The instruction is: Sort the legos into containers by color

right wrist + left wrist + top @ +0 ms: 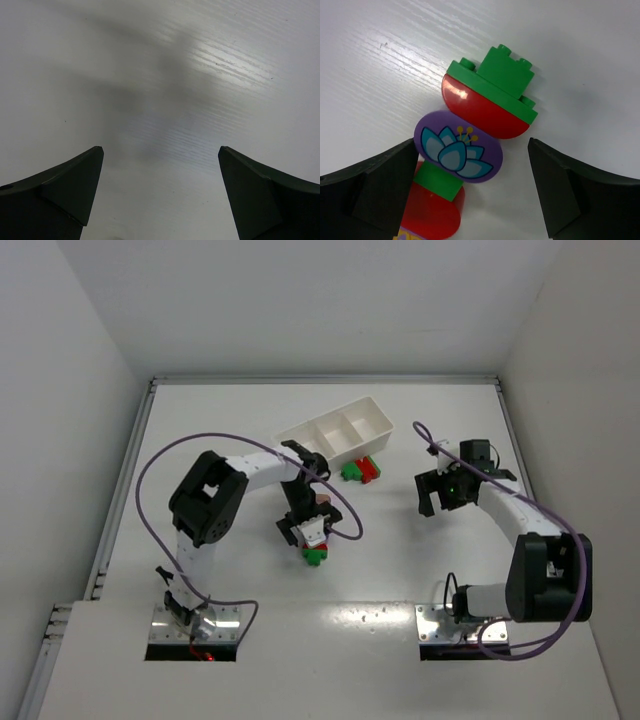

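- Your left hand [471, 150] stands wide, its dark fingers [380, 187] flanking a lego stack [485, 107]. The left-side finger is just beside the stack's purple piece; the other stands clear.
- The stack lies flat on the table [380, 75]: a green brick [506, 70] on a red half-round, a purple oval [458, 152] printed with a blue flower, then green and red pieces running toward the wrist.
- Your right hand [161, 150] is wide too and holds nothing, with only bare table beneath.
- From above, a green-and-red clump [360, 470] lies just beside the near wall of the white tray [320, 418], which sits angled farther back.
- The right hand is well apart from the tray, off to its right.
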Tool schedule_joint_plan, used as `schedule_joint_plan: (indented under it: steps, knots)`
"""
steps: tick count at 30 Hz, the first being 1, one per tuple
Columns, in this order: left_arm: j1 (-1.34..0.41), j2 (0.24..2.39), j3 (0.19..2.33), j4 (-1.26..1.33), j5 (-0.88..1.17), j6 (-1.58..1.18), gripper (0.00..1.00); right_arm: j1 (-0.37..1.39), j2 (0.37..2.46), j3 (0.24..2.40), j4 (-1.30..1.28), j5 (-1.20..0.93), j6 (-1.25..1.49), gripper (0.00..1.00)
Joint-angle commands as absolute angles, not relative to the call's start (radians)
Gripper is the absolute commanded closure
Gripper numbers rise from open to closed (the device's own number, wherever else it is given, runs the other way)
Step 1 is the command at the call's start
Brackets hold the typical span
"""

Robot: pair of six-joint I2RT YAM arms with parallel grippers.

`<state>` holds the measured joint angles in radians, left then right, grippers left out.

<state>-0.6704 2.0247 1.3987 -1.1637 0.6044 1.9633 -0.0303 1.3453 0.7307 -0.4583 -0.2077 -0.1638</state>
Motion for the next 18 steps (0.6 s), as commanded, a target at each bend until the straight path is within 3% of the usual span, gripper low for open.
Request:
schedule_joint_plan:
  steps: [1,5,6,8,12,13,14,16,18]
  knots:
    - [-0.660,2.068,1.427,-1.138,0.655,3.126,0.04,-0.034,1.351,0.756,-0.454,-0.196,-0.183,0.00]
    - [-0.641,2.127,1.445,-1.101,0.667,3.220,0.16,-0.034,1.361,0.756,-0.454,-0.196,-0.183,0.00]
    - [-0.641,2.138,1.445,-1.083,0.667,3.262,0.25,-0.034,1.361,0.756,-0.454,-0.196,-0.183,0.00]
    - [-0.632,2.158,1.436,-1.045,0.708,3.290,0.31,-0.034,1.361,0.756,-0.454,-0.196,-0.183,0.00]
    - [-0.632,2.128,1.405,-1.002,0.736,3.258,0.59,-0.034,1.351,0.756,-0.463,-0.196,-0.192,0.00]
    - [-0.632,2.112,1.391,-0.990,0.748,3.223,0.74,-0.034,1.342,0.756,-0.463,-0.207,-0.192,0.00]
    - [-0.632,2.094,1.375,-0.965,0.782,3.208,0.82,-0.034,1.342,0.756,-0.463,-0.221,-0.192,0.00]
    - [-0.632,2.024,1.307,-0.930,0.822,3.118,0.93,-0.025,1.315,0.765,-0.472,-0.221,-0.192,0.00]
    - [-0.632,1.967,1.251,-0.890,0.873,3.019,0.96,-0.025,1.293,0.765,-0.463,-0.268,-0.172,0.00]
